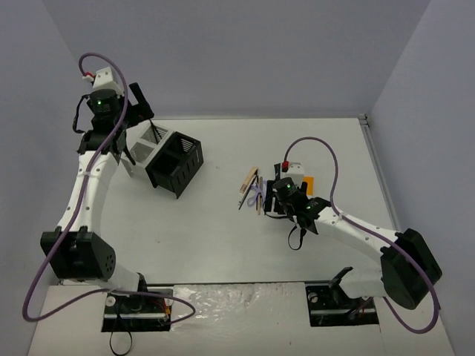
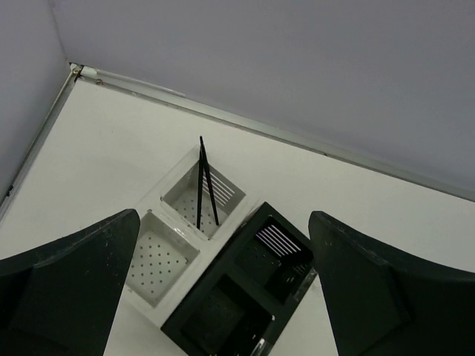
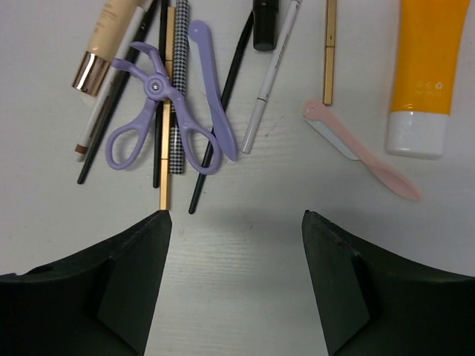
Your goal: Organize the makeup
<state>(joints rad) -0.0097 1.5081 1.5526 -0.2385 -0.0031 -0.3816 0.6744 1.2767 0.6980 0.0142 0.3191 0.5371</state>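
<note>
Open and empty at the right gripper [image 3: 236, 285], poised low over the table [image 3: 245, 222] just short of the loose makeup [image 1: 256, 191]. Right ahead of its fingers: a lilac looped piece [image 3: 159, 111] lying across a gold stick [image 3: 164, 193] and thin black pencils [image 3: 199, 191]. Alongside, a beige tube [image 3: 104, 44], a white pencil [image 3: 269, 85], a pink flat stick [image 3: 364, 152] and an orange tube [image 3: 424, 59], all flat on the surface. Open and empty too at the left gripper [image 2: 224, 222], held high above the white box [image 2: 159, 259] and the black box [image 2: 237, 311], set touching each other. Only two black pencils [image 2: 206, 185] leaning in one far white compartment. Early days, by the look of it: two pieces sorted, nearly everything else yet to pick up and carry across from a spot well apart from the boxes.
</note>
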